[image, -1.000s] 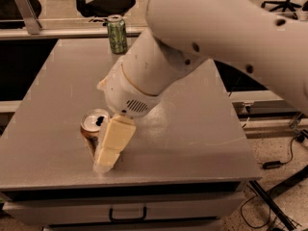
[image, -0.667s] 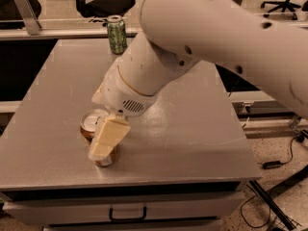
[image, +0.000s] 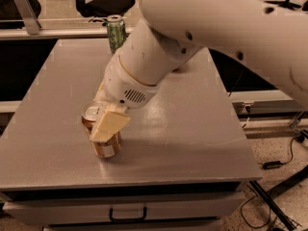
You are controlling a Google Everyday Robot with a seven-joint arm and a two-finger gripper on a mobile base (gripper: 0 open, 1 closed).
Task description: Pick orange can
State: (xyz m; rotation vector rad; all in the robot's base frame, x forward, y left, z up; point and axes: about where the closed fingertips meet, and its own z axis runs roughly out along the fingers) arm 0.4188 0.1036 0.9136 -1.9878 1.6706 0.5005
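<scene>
A: Where is the orange can?
B: Upright on the desk, touching my pincer, partly behind it. Clamped? I cannot tell. Not lifted yet. A green can stands well beyond.

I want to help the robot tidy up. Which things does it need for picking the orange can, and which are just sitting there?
For the job:
- orange can, upright near the front left of the table
- gripper, right at that can

Just sitting there:
- green can, upright at the table's far edge
</scene>
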